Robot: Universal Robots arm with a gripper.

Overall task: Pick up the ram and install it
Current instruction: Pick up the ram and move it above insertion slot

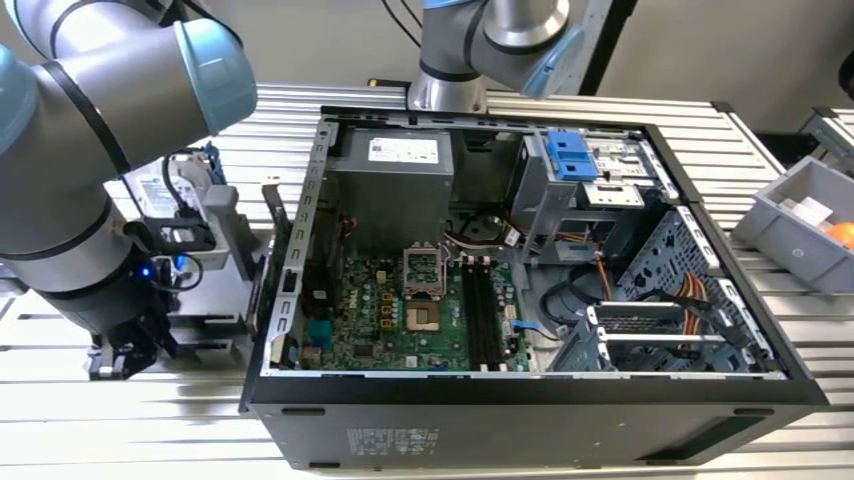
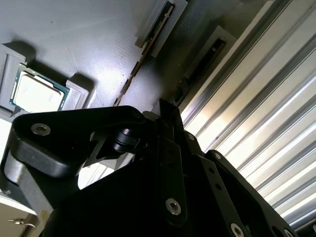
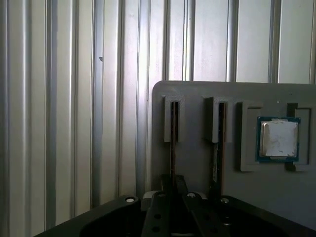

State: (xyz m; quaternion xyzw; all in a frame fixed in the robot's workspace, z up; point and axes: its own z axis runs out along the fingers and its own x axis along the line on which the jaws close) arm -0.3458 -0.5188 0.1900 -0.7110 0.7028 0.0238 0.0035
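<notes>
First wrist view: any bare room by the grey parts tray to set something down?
Ribbed aluminium table is bare along two sides of the grey plastic tray. Tray crowded: thin dark ram stick and a second stick edge-on in slots, square silver processor in its pocket, black end effector at the first stick.

Black pincer [image 2: 165,106] near grey tray [image 2: 89,39] holding 2 ram sticks [image 2: 139,61], 1 processor [image 2: 37,94]

Open computer case [image 1: 534,425], grey bin [image 1: 785,232], processor [image 3: 279,138]
</notes>
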